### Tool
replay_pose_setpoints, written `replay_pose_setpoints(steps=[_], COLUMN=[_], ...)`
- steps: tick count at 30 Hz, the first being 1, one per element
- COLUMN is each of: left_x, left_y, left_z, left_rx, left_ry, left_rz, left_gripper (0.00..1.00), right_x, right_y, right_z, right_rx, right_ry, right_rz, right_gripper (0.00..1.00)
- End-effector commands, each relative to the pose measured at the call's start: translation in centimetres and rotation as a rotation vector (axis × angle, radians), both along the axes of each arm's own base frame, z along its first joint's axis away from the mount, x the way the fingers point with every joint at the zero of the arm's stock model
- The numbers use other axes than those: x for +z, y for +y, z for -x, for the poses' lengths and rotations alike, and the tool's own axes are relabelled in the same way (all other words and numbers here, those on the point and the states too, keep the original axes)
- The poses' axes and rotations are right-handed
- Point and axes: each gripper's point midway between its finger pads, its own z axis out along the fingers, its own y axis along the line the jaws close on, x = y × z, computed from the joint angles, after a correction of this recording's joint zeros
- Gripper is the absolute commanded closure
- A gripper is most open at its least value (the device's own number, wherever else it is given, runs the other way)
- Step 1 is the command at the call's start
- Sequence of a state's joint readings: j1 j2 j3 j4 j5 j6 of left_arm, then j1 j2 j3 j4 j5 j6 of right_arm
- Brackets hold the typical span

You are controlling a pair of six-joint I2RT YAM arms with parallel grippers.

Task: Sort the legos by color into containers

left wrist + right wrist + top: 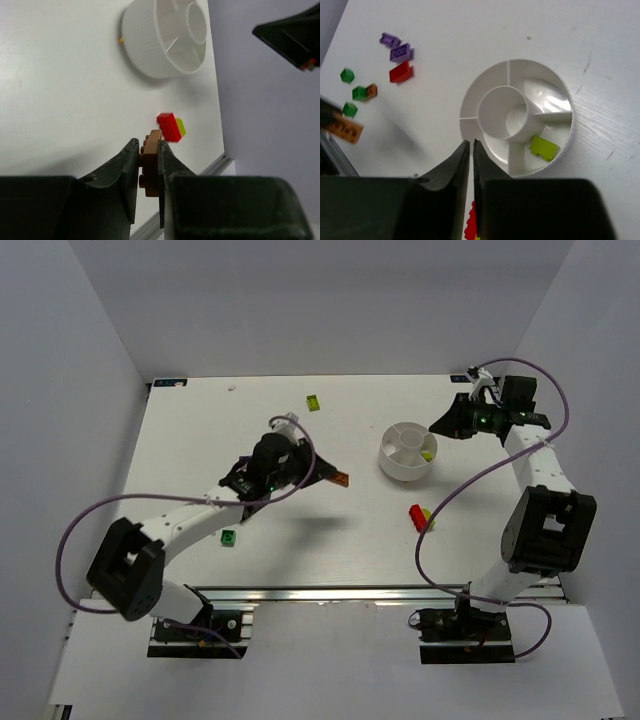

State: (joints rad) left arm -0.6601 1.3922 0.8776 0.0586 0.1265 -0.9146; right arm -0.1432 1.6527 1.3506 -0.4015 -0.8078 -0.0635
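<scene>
The white divided bowl (400, 470) stands right of centre and holds one yellow-green lego (543, 148) in a wedge. My left gripper (335, 478) is shut on an orange lego (150, 160) and holds it above the table, left of the bowl (140, 40). My right gripper (471, 143) is shut and empty, hovering over the bowl's rim (479, 82). A red lego (169, 126) joined to a yellow-green one (181, 127) lies in front of the bowl. Purple (401, 52), red (401, 73), green (359, 92) and orange (371, 91) legos lie in a group beneath the left arm.
A yellow-green lego (313, 402) lies at the back of the table. A green lego (229, 537) lies near the front left. Grey walls enclose the table on three sides. Purple cables loop from both arms.
</scene>
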Motion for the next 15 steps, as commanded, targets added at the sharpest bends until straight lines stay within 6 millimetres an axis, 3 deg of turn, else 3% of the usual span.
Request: replay_pose_setpoints(steps=[1, 2, 3, 5, 6, 7, 8, 9, 10, 11, 12, 13, 15], left_x=[2.3, 4.8, 2.4, 2.4, 4.3, 2.3, 2.3, 3.9, 2.2, 3.8, 2.5, 3.7, 2.7], left_y=[-2.5, -3.5, -5.5, -6.7, -7.6, -8.4, -8.9, -9.7, -9.8, -10.5, -11.0, -11.6, -12.2], left_z=[-3.0, -4.5, -7.1, -8.8, -10.0, -11.0, -11.7, -12.7, -12.9, -13.8, -14.5, -15.1, -16.0], left_rx=[-0.079, -0.090, -0.128, -0.134, -0.134, -0.142, -0.145, -0.143, -0.149, -0.143, -0.145, -0.141, -0.137], left_ry=[-0.096, -0.163, -0.132, -0.137, -0.167, -0.141, -0.147, -0.178, -0.152, -0.186, -0.172, -0.200, -0.192], left_rz=[-0.060, -0.056, -0.133, -0.148, -0.133, -0.157, -0.161, -0.145, -0.167, -0.145, -0.155, -0.134, -0.127], left_gripper=[1.00, 1.00, 1.00, 1.00, 1.00, 1.00, 1.00, 1.00, 1.00, 0.99, 1.00, 0.99, 0.99], right_x=[5.1, 5.0, 5.2, 4.5, 4.2, 4.1, 4.6, 4.1, 4.2, 4.0, 3.8, 3.6, 3.3], right_y=[1.4, 1.5, 1.7, 1.7, 1.6, 1.6, 1.6, 1.6, 1.7, 1.7, 1.7, 1.6, 1.5], right_z=[2.7, 3.6, 5.3, 5.9, 6.7, 7.0, 7.5, 7.9, 8.1, 8.4, 8.5, 8.6, 8.7], right_rx=[0.193, 0.220, 0.260, 0.259, 0.265, 0.260, 0.259, 0.259, 0.263, 0.268, 0.270, 0.266, 0.270], right_ry=[-0.227, -0.239, -0.280, -0.268, -0.289, -0.295, -0.323, -0.323, -0.330, -0.323, -0.310, -0.296, -0.297], right_rz=[0.027, 0.045, 0.083, 0.092, 0.108, 0.118, 0.130, 0.134, 0.138, 0.137, 0.135, 0.138, 0.145], right_gripper=[0.91, 0.92, 0.92, 0.92, 0.91, 0.90, 0.90, 0.89, 0.89, 0.88, 0.88, 0.88, 0.87])
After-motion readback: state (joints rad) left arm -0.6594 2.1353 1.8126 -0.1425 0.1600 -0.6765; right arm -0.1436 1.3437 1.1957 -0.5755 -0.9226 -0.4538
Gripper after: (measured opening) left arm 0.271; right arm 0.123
